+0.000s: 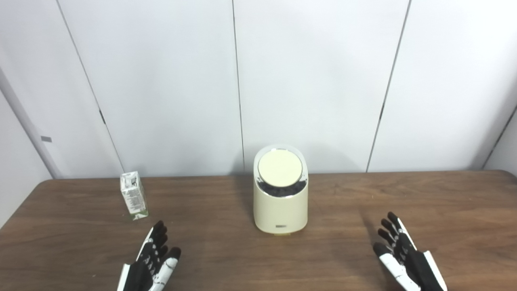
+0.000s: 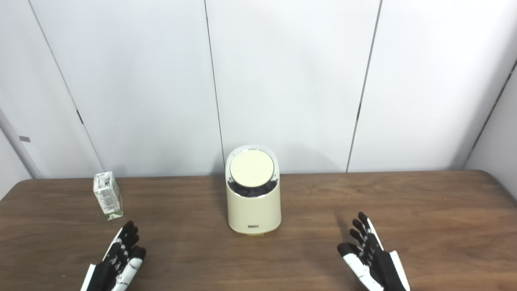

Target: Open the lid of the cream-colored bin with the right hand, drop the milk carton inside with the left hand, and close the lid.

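A cream-colored bin (image 1: 280, 202) stands upright at the middle of the wooden table (image 1: 339, 242). Its round lid (image 1: 280, 167) lies shut inside a shiny rim. A small white and green milk carton (image 1: 133, 195) stands upright at the left, well apart from the bin. My left hand (image 1: 151, 260) hovers near the front edge, just below and right of the carton, fingers spread and holding nothing. At the front right my right hand (image 1: 404, 254) is likewise open and empty, well clear of the bin.
White wall panels (image 1: 315, 81) rise right behind the table's far edge. Bare wood lies between the bin and each hand.
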Tool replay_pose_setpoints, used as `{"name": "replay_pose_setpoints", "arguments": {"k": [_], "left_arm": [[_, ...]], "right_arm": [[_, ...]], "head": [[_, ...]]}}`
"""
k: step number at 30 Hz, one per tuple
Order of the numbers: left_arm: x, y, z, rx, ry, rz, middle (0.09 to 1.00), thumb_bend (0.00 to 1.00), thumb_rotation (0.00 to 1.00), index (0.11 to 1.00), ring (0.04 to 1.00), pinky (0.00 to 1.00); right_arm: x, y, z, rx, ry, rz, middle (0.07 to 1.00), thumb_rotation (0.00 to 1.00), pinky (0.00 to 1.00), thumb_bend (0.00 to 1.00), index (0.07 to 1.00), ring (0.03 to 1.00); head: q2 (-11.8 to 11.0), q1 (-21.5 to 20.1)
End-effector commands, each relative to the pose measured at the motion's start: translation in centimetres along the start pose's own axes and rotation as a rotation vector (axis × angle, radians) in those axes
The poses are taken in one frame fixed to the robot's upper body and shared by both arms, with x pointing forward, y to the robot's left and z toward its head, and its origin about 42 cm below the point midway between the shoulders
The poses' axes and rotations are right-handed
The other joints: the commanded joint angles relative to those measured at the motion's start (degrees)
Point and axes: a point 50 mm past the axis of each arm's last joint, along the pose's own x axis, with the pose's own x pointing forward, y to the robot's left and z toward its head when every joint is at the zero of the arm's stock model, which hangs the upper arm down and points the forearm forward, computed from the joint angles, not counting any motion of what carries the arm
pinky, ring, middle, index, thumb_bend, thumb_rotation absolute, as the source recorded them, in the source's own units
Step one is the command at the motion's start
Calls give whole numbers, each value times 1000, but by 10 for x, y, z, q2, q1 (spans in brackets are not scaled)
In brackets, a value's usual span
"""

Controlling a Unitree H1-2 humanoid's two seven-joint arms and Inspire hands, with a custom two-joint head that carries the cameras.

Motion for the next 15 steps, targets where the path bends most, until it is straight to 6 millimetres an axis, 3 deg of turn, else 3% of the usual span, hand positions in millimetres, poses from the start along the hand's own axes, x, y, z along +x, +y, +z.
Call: {"name": "replay_pose_setpoints", "arguments": {"k": [1, 9, 15], "left_arm": [[-3, -2, -6, -7, 6, -4, 967, 589, 488, 989, 978, 991], [-4, -1, -2, 14, 8, -4, 963, 586, 503, 995, 973, 978], [-3, 0, 1, 37, 0, -2, 952, 599, 497, 986, 965, 992]], "right_arm": [[4, 1, 14, 5, -74, -4, 943, 629, 823, 694, 963, 912], [2, 1, 18, 21, -70, -9, 944, 597, 815, 710, 961, 914], [4, 1, 22, 32, -63, -14, 941, 552, 802, 787, 951, 920]], "head": [[3, 0], [22, -2], [44, -5]]}}
